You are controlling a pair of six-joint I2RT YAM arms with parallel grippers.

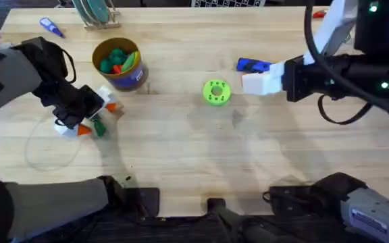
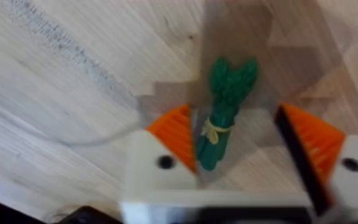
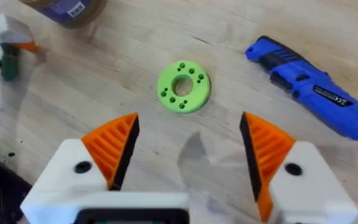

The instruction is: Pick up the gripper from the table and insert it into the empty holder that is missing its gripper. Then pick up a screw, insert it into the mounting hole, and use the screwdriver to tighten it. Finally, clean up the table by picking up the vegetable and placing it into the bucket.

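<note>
Pale wood-grain tabletop (image 1: 181,148) | your left claw (image 2: 238,146) spread, ribbed orange pads flanking green leafy plastic vegetable (image 2: 224,112) | your right claw (image 3: 188,146) wide open, empty

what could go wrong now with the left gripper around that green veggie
The green bundled vegetable sits off-centre between the open left gripper, right beside one orange ribbed pad, so closing may push it aside or pinch just its edge. The small round yellow-rimmed bucket already looks full of toy items, so the vegetable may perch on top or tumble out.
</note>
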